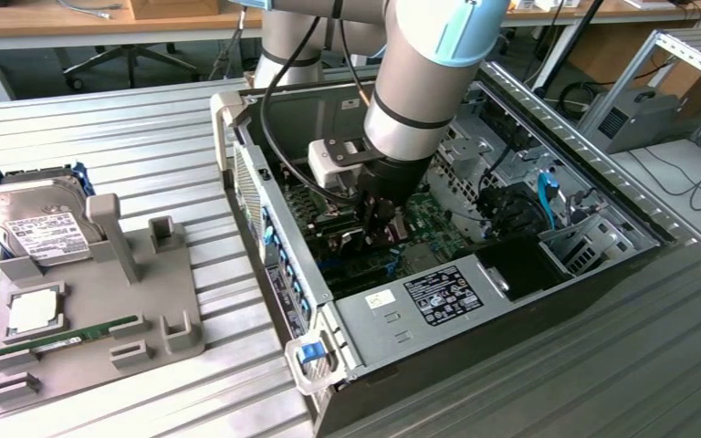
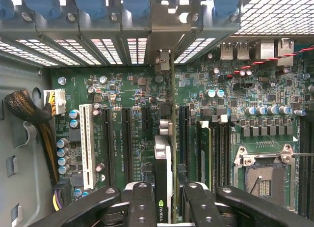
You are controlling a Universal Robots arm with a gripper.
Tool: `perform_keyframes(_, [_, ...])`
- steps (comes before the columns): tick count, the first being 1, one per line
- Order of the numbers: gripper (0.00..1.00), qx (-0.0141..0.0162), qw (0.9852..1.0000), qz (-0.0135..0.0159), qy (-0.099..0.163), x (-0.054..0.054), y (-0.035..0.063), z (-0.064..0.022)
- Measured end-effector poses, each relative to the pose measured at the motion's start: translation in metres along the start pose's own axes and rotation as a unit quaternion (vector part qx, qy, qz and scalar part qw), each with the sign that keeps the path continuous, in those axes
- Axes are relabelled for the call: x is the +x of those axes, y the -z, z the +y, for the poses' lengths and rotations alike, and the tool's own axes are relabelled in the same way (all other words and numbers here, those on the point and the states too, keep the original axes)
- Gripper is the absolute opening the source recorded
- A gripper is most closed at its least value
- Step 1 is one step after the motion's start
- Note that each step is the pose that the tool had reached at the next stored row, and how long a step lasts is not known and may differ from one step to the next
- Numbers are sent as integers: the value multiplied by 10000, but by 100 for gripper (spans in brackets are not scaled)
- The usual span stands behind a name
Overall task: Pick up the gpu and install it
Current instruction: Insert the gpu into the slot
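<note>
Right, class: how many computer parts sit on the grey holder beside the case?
3. On the grey holder: a hard drive leaning at its far end, a square silver processor mid-way, a green RAM stick nearest the camera. More could hide behind the drive.

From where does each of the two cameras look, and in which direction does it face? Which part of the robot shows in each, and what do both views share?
Exterior view: off the arm, high above the table, facing down at an angle into the open computer case; shows the arm with the gripper inside the case.
Wrist view: on the wrist, facing along the fingers onto the motherboard; the fingers clamp the gpu edge-on.
Shared: the gripper and the motherboard inside the case.
</note>
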State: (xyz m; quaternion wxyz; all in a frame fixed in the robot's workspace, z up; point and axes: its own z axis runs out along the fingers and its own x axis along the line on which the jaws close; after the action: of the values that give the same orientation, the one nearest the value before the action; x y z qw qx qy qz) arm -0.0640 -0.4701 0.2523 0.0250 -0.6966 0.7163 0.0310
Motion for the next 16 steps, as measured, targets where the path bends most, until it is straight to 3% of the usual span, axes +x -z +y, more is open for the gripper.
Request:
perform_keyframes(4, [28, 1, 10000, -3, 0, -1, -2, 0])
perform_keyframes(6, [40, 0, 10000, -1, 0, 0, -1, 0])
perform_keyframes(11, [46, 0, 10000, 0, 0, 0, 0, 0])
perform_keyframes(12, [53, 0, 10000, 0, 0, 0, 0, 0])
perform_keyframes(16, [53, 0, 10000, 0, 0, 0, 0, 0])
